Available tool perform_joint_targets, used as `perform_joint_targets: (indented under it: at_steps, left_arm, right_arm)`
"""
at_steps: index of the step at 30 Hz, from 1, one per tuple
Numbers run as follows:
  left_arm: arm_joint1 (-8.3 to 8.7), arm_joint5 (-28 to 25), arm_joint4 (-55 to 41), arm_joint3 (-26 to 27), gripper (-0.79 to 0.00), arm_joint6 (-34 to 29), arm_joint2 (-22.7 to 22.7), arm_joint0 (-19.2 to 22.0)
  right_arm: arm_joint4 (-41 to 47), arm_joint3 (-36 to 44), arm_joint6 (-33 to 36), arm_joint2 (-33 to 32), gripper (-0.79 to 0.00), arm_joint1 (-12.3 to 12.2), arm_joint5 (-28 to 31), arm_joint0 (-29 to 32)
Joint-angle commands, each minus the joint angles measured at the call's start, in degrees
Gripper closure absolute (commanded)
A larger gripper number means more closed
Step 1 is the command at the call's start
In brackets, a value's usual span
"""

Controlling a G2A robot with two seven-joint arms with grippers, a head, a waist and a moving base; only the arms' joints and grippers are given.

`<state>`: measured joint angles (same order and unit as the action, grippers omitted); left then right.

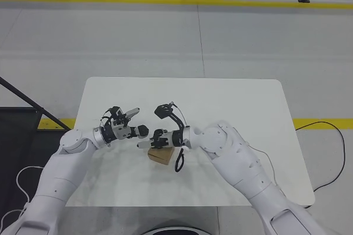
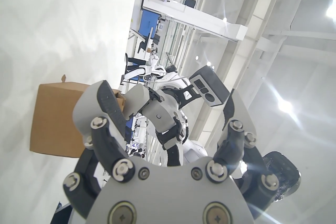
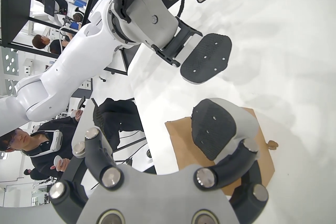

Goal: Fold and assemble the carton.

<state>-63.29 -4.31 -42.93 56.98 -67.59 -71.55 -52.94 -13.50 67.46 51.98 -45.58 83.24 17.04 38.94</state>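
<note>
- A small brown carton (image 1: 159, 156) is seen lying on the white desk (image 1: 241, 117), about midway across and toward the near edge.
- The right gripper (image 1: 152, 141) is held well above the carton's left end. Its fingers (image 3: 214, 130) are spread apart with nothing between them. Neither pad touches the cardboard.
- The left gripper (image 1: 136, 120) is held over the desk, just left of the carton, slightly farther back and apart from it. Its fingers (image 2: 110, 104) are spread wide and are empty.
- The two grippers are turned toward each other, probably so that the carton can be steadied by one while a flap is pressed by the other.
- A small tab (image 3: 271, 144) is seen sticking out from one edge, so the closing is judged unfinished.
</note>
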Motion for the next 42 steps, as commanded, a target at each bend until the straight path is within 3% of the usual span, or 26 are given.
perform_joint_targets:
  at_steps: [1, 27, 42]
  left_arm:
    - [0.02, 0.0, 0.3, 0.1, -0.785, -0.3, 0.0, 0.0]
    - [0.05, -0.3, 2.3, 0.3, -0.785, -2.7, 0.5, 0.1]
    - [0.32, -0.4, -1.1, -0.1, -0.785, -2.6, -2.1, -0.5]
  right_arm:
    - [-0.2, -0.1, -0.1, 0.2, -0.785, 0.1, -0.7, -0.2]
    - [-1.6, 0.7, 0.5, 1.0, -0.785, 0.4, -2.5, -0.6]
    - [-5.3, 3.0, 2.8, 3.5, -0.785, 1.1, -5.8, -2.2]
